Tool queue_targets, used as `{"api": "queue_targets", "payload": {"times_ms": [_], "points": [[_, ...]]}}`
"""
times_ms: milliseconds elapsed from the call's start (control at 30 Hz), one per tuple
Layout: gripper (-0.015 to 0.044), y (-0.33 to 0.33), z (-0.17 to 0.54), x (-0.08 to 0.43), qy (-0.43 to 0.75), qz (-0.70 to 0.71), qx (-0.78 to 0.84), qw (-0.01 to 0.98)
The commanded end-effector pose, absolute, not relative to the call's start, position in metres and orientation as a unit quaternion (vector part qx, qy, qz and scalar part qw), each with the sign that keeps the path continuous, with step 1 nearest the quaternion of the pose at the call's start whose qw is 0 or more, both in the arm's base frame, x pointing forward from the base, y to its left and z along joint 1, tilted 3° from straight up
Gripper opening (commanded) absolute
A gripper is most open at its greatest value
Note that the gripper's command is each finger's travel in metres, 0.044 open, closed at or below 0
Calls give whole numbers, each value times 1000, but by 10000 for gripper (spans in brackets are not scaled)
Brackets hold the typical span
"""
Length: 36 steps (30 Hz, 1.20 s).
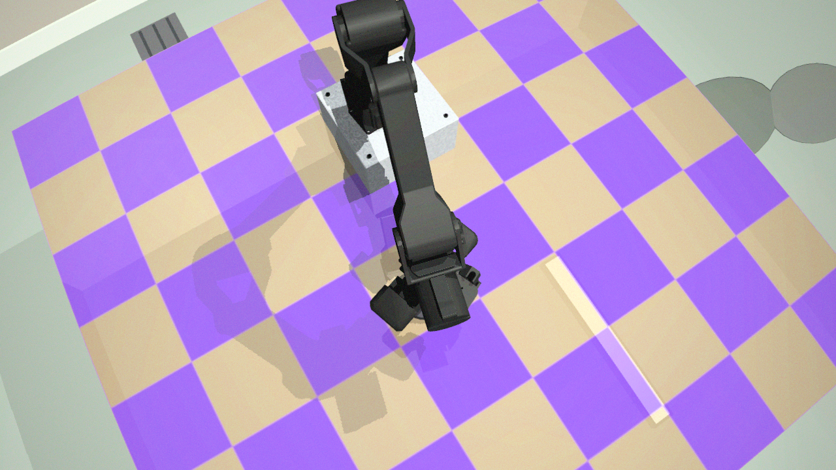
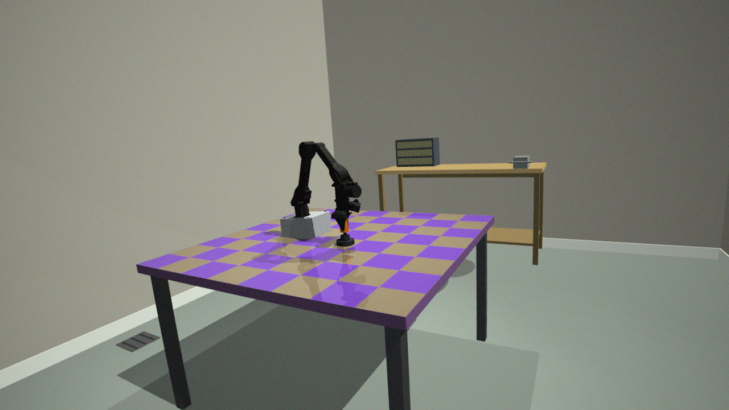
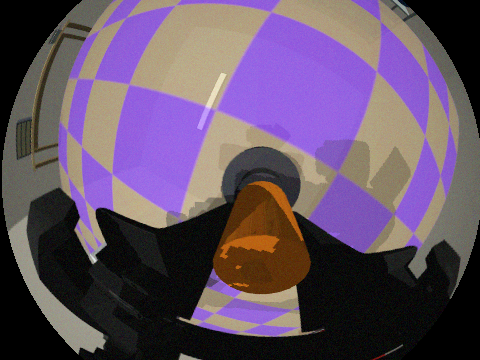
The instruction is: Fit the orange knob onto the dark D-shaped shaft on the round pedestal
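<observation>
Item one: my end effector [image 1: 429, 295] [image 2: 344, 227] [image 3: 260, 212], black, with two fingers, pinching the knob between them and pointing down. Item two: one tapered orange knob [image 2: 345, 225] [image 3: 261, 240], its narrow end toward the pedestal in the wrist view, the body between my fingers; hidden from above by my own parts. Item three: one dark round pedestal [image 1: 418, 314] [image 2: 344, 242] [image 3: 232, 175], a broad disc with a narrower raised middle, standing on the bench [image 1: 496, 327] [image 2: 270, 295] [image 3: 305, 65], which is chequered purple and tan. The knob stands over the pedestal's middle, above the broad disc and apart from it; whether it touches the shaft, I cannot tell. Item four: my black jointed arm [image 1: 409, 140] [image 2: 304, 178], mounted on a speckled pale grey block [image 1: 442, 129] [image 2: 318, 224], left of the pedestal in the exterior view. Item five: a wooden worktable [image 2: 458, 168] [image 3: 38, 100], at the far right in the exterior view, bearing a dark-framed drawer cabinet [image 2: 413, 152] [image 3: 24, 138] on its left.
</observation>
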State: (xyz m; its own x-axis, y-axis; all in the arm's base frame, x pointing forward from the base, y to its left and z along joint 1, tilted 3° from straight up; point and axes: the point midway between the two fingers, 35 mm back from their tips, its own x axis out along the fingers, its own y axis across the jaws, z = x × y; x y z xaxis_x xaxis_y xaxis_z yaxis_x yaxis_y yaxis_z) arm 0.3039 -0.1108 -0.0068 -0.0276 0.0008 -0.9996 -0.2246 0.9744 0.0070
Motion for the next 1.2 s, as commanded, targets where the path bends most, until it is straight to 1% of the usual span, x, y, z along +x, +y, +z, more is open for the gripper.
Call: {"api": "queue_targets", "payload": {"times_ms": [0, 567, 800, 1167], "points": [[0, -111, -7, 304, 712, 81, -81, 693], [0, -111, -2, 305, 712, 81, -81, 693], [0, -112, -3, 305, 700, 152, -150, 681], [0, -112, -7, 304, 699, 155, -153, 681]]}}
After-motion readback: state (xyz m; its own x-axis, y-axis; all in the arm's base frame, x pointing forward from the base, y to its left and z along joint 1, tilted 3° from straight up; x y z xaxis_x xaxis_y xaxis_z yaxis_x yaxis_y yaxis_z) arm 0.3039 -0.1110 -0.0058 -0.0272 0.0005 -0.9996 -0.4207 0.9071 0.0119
